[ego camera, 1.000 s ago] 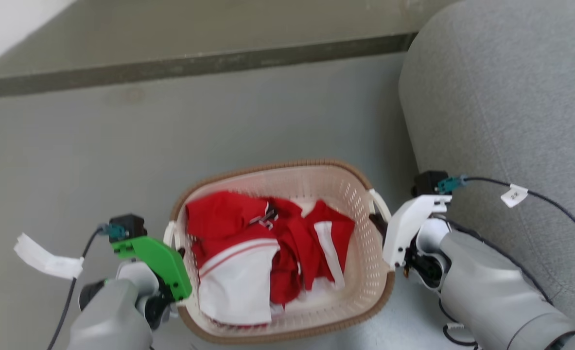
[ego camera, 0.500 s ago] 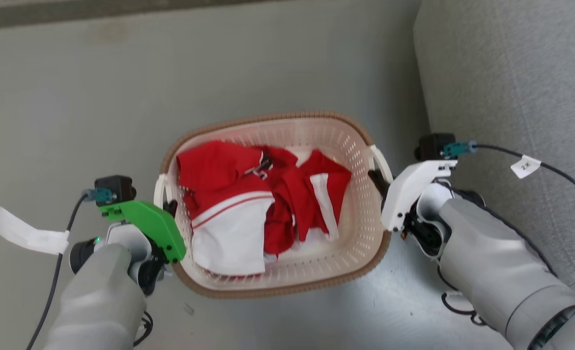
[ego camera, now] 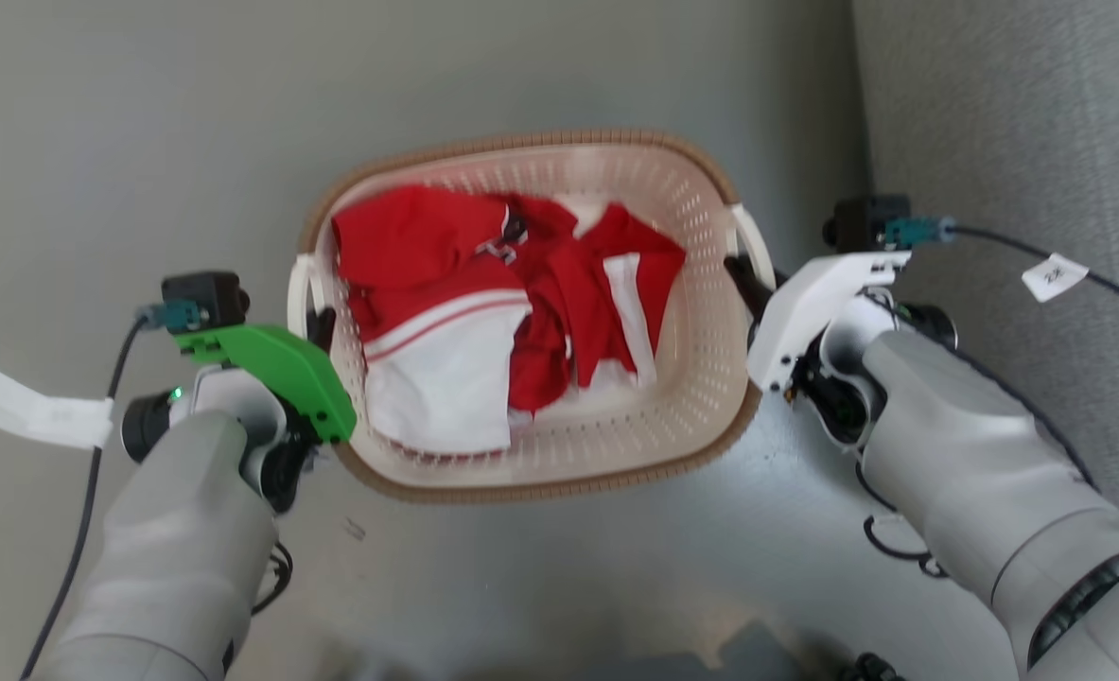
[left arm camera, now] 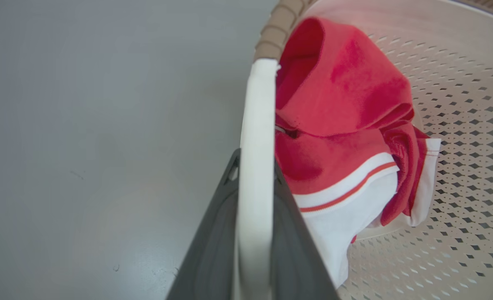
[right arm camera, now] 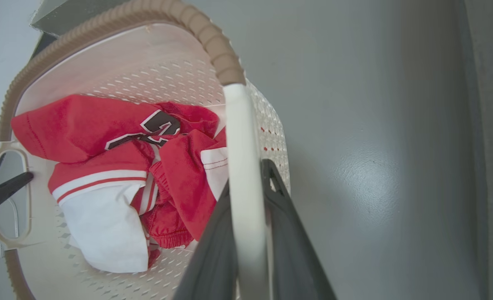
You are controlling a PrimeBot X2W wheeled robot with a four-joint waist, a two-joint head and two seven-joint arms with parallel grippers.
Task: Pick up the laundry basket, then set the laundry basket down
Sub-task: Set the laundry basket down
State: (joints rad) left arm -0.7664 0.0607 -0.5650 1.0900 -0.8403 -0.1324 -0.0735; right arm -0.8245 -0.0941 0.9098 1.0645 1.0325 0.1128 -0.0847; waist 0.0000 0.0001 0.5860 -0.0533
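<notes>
Grey, smooth floor (ego camera: 143, 142) was seen beneath and around everything, and a grey fabric-covered piece of furniture (ego camera: 1013, 142) was seen along the right edge. The laundry basket (ego camera: 701, 369) was placed in the middle of the scene, between the two arms and just left of that furniture. Whether it was resting on the floor or held clear of it could not be told. It was partly filled by red and white garments (ego camera: 483, 312), piled toward its left half, with bare perforated wall left showing at the right and near sides.

The left end effector (ego camera: 318, 326) was closed on the left handle (left arm camera: 256, 125). In the left wrist view the white bar was seen clamped between the two dark fingers (left arm camera: 213, 241), with no gap on either side. The right end effector (ego camera: 743, 279) was closed in the same way on the right handle (right arm camera: 240, 133), the bar being pinched between its fingers (right arm camera: 290, 237). In the right wrist view one dark fingertip of the left end effector was also seen through the opening of the left handle.

A green cover (ego camera: 285, 364) was carried on the left wrist and a white cover (ego camera: 810, 303) on the right wrist. A white tag (ego camera: 1051, 276) was seen near the right wrist.
</notes>
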